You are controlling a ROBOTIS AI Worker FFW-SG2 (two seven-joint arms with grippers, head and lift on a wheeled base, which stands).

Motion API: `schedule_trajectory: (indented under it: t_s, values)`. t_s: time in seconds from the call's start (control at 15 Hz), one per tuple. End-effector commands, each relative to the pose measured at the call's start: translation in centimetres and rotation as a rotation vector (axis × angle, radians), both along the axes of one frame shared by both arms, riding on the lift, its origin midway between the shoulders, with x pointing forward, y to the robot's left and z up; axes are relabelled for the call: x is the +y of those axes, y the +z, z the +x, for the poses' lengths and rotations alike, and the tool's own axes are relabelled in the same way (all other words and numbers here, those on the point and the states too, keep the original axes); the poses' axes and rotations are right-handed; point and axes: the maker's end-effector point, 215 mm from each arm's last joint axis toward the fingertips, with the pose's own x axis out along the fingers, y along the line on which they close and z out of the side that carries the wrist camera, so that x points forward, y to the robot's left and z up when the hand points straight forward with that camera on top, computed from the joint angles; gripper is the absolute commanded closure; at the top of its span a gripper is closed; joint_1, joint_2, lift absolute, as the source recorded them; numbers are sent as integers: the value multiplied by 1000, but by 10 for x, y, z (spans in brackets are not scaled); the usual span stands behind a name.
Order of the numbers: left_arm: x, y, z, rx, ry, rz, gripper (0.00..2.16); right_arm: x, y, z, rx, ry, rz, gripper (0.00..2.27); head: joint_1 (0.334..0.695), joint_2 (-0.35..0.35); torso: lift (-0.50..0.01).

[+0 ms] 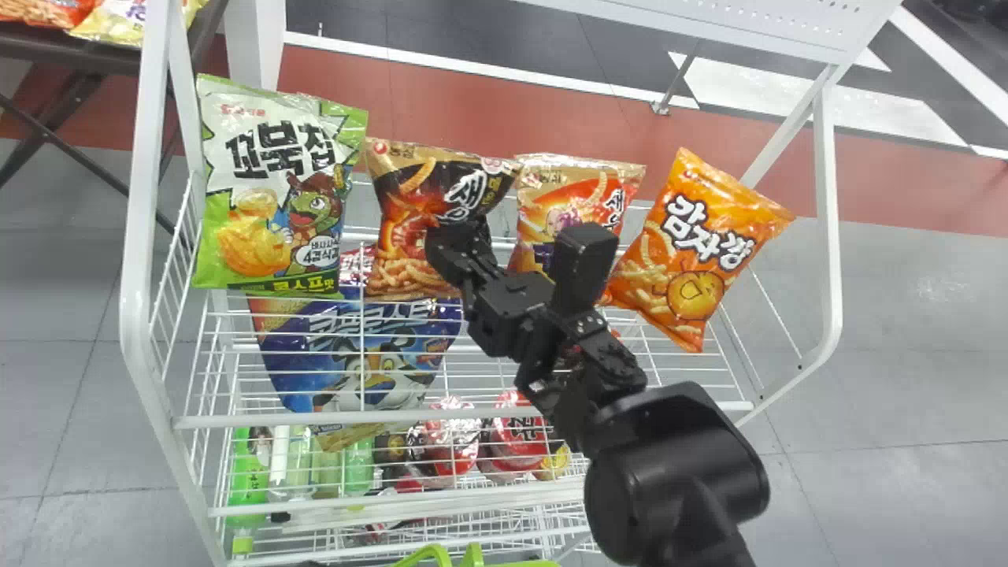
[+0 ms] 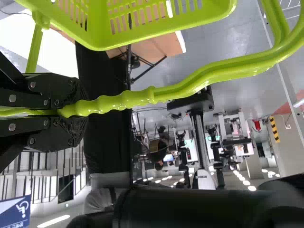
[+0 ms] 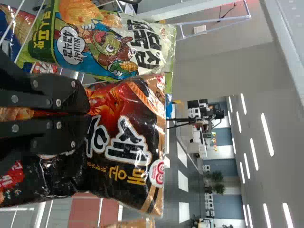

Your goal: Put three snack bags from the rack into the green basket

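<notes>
one bag is sitting in a grip: the black bag (image 1: 398,213) is standing tall in the rack (image 1: 135,276), and the right gripper (image 3: 88,114) is closing its fingers on the front, near the middle. the bag's long way is running up and down, and the pictures are not showing if its bottom is touching the wires. the basket (image 2: 97,23) is waiting low on the robot's side of the rack, with the left gripper (image 2: 84,110) pinching its handle (image 2: 166,94).

the right arm is being the near one, so it is probably going to lift this bag straight up first, then bring it back and down. the front bar (image 1: 394,417) is lying in the way, so a low pull could be bumping it. the green bag (image 1: 268,197) is crowding the left side, and the red bag (image 1: 579,197) is sitting just beside on the right, so going sideways could be knocking them. the orange bag (image 1: 693,252) is leaning farther right. more room is opening above the tops.
</notes>
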Motion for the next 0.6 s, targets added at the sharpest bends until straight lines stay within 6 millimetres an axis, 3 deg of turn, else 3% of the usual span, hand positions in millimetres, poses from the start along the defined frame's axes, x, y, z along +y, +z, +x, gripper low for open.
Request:
schedule_trajectory:
  t_s: [0.0,0.2,0.4,0.53]
  values:
    - [2,1,8,-11,15,-4,1413,-8,14,-27,1,7,8,2223,695,-350,0]
    - [3,0,16,-32,27,-3,1413,-24,36,-75,47,35,37,2219,695,-350,0]
    - [4,-2,22,-47,36,5,1413,-62,44,-113,104,11,35,2223,695,-350,0]
    - [13,-5,30,-53,77,2,1413,-60,33,-132,184,71,29,2223,695,-350,0]
